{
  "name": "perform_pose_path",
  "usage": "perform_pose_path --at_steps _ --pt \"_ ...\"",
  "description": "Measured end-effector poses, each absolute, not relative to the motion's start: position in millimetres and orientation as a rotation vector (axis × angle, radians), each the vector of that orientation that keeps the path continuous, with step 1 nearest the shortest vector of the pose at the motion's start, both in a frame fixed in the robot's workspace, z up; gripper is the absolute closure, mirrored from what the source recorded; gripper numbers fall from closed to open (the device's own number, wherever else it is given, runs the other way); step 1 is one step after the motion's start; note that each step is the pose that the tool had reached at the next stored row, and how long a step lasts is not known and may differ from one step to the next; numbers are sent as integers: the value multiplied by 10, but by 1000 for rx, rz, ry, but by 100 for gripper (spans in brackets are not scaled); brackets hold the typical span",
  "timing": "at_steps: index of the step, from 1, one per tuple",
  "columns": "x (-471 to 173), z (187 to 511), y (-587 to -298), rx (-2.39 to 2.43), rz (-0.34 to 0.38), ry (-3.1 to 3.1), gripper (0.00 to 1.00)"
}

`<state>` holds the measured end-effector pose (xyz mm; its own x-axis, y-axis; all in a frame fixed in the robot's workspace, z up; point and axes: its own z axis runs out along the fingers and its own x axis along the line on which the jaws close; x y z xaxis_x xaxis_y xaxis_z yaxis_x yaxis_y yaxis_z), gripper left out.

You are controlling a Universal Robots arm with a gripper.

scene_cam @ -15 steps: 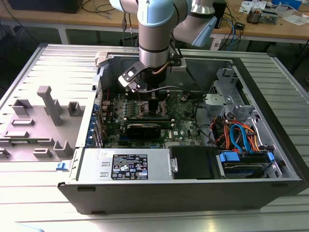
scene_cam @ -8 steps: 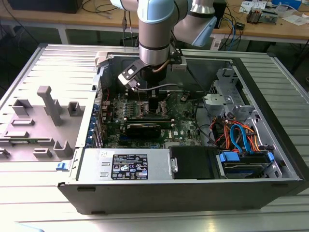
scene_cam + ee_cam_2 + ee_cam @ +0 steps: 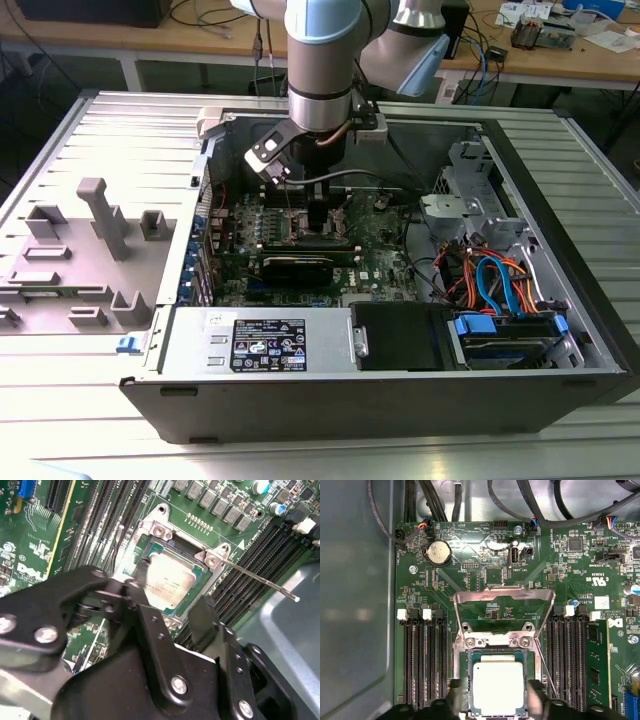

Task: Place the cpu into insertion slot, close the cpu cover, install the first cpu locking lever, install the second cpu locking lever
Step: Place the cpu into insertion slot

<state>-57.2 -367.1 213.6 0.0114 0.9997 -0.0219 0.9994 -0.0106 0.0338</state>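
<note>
Tool (image 3: 496, 690) open astride the cpu (image 3: 498, 677) in the insertion slot (image 3: 468, 672); cpu cover (image 3: 504, 596) open.

So the computer case (image 3: 400, 400) sits on the desk (image 3: 590, 120), with a moulded tray (image 3: 90, 250) just beside it on the exterior view's left. Inside the case, the cpu (image 3: 498, 687) lies in the insertion slot (image 3: 468, 690), and the cpu cover (image 3: 504, 596) is swung back off it past the hinge end. Memory slots (image 3: 422, 665) run along both sides of the slot. The pincer (image 3: 495, 687) hangs right over the cpu, one finger either side, apart from its edges.
</note>
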Motion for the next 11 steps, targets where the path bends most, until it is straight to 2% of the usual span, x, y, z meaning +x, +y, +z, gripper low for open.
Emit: perform_pose_path --at_steps 1,2,3,8,11 --pt "-572 2137 -3671 2206 13 2181 46" --pt "-572 2139 -3671 2206 13 2181 58" --pt "-572 2139 -3671 2206 13 2181 58" --pt "-572 2144 -3671 2206 13 2181 89" --pt "-572 2147 -3671 2206 13 2181 89"
